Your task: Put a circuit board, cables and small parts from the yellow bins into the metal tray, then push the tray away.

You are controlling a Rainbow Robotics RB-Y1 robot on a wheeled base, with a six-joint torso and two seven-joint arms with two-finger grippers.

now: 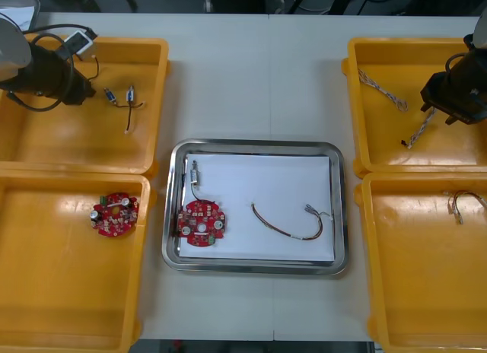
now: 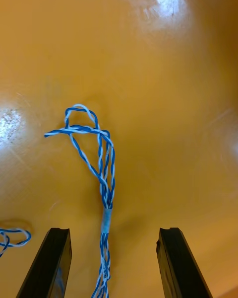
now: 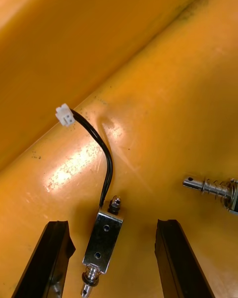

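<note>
Loading step — metal tray already holds a circuit board. Left hand, wide open, straddles a small metal part in the yellow bin far-left of the tray; right hand, wide open, straddles a blue-white cable far-right. Next, probably — lower, close.
</note>
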